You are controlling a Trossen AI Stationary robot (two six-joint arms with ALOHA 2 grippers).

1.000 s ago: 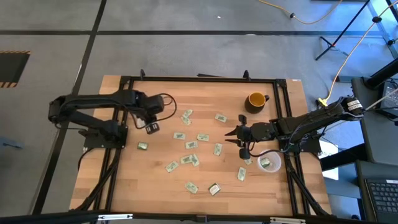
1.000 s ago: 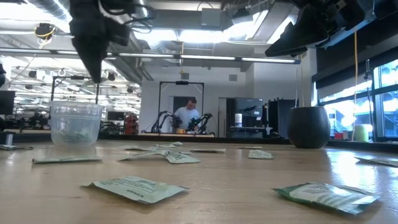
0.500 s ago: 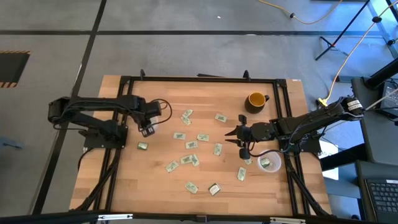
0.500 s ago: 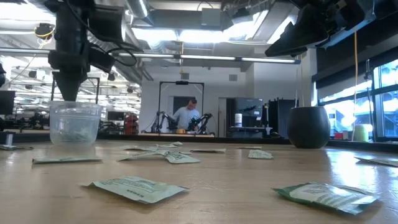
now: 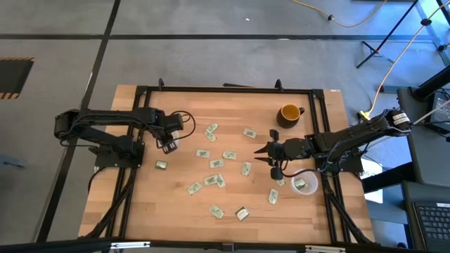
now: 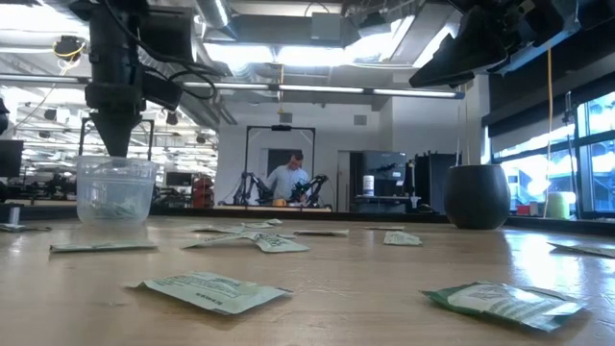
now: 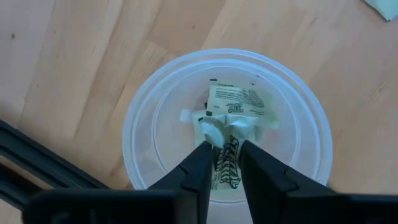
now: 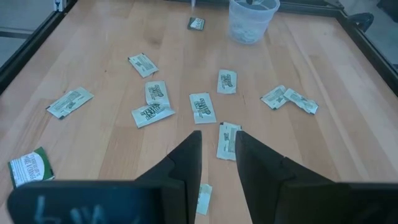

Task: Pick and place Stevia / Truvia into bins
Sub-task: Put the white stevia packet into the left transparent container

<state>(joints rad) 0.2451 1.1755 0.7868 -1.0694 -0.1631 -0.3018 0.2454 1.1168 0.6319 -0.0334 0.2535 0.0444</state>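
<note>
The packet I carried now lies in the left cup, released as my left claw parted above it, having come across from mid-worktop. One more binned. Right claw hangs slightly apart, empty, over scattered packets; open worktop lies around them, rails near the cup.

Left cup hidden under left end effector.
</note>
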